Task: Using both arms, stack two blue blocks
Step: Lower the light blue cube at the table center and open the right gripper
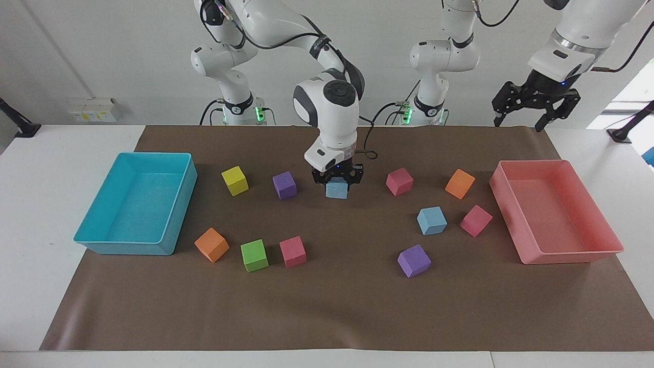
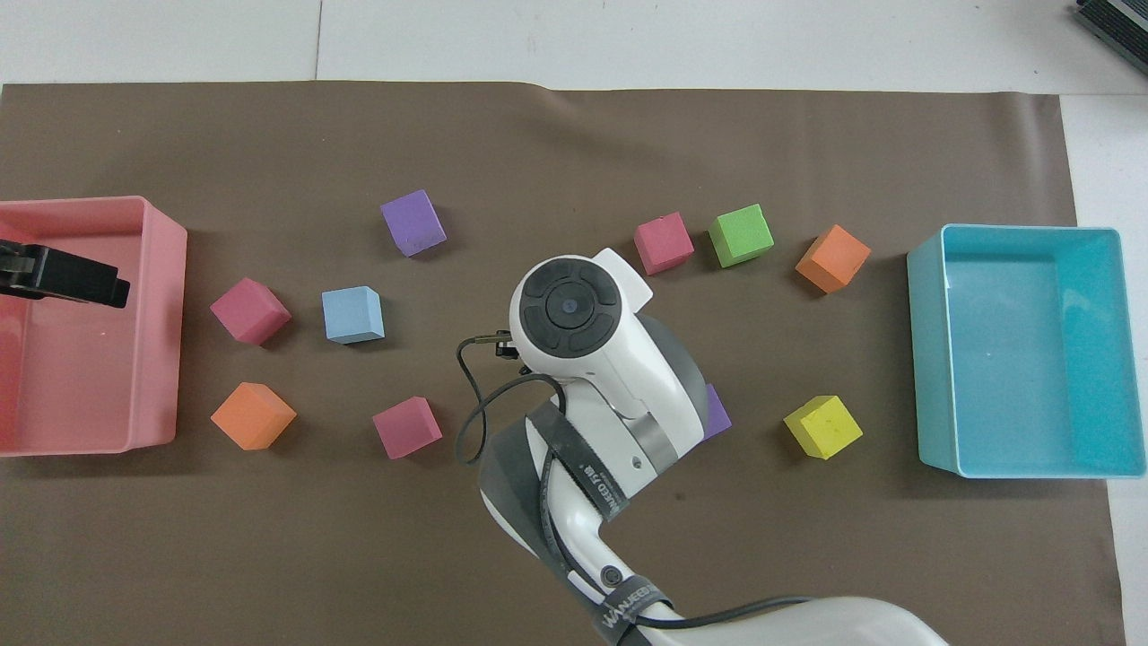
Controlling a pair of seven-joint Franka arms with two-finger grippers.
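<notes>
My right gripper [image 1: 337, 180] is shut on one light-blue block [image 1: 336, 190] and holds it well above the brown mat, between a purple cube [image 1: 284, 185] and a red cube [image 1: 399, 181]. In the overhead view the right arm's wrist [image 2: 567, 309] hides this block. The second blue block [image 1: 431, 220] sits on the mat toward the left arm's end, beside a red cube [image 1: 475, 220]; it also shows in the overhead view [image 2: 352, 315]. My left gripper [image 1: 519, 121] waits open, high over the pink tray's end of the table.
A cyan tray [image 1: 127, 248] stands at the right arm's end and a pink tray [image 1: 531, 255] at the left arm's end. Loose cubes lie around: yellow [image 1: 235, 180], orange [image 1: 211, 245], green [image 1: 254, 255], red [image 1: 293, 251], purple [image 1: 414, 260], orange [image 1: 460, 183].
</notes>
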